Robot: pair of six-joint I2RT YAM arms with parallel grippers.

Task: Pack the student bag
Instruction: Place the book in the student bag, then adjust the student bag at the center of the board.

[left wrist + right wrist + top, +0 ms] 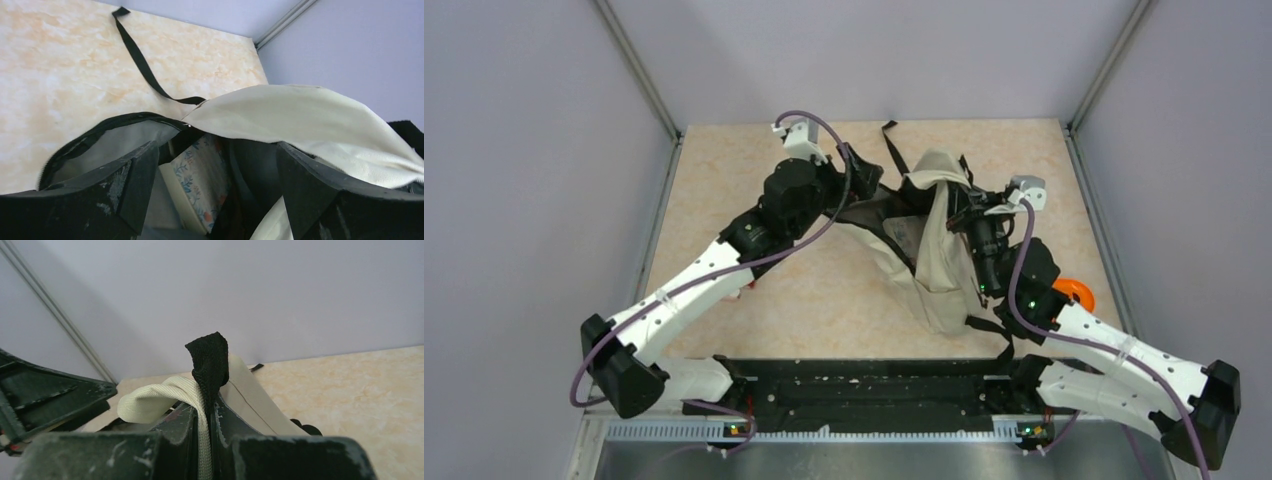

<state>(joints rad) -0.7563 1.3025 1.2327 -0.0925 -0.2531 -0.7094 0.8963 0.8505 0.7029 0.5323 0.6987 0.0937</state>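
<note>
Nearest the arm bases, an orange object [1079,291] is seen on the surface [754,170] beside the right arm. Beyond it, right of centre, the student bag [939,250] is slumped with its mouth turned toward the left arm. Its cream rim and a loop of black webbing are pinched in the closed right end effector [209,412], so the mouth is held up and open. Farther in, the left end effector [217,155] is poised at that mouth, jaws wide apart and nothing between them; a floral-covered book [200,180] is lodged inside. A black strap [140,60] trails across the far surface. The step is judged to be loading an item. Next, a clean withdrawal of the left arm is called for, without the rim being snagged.
</note>
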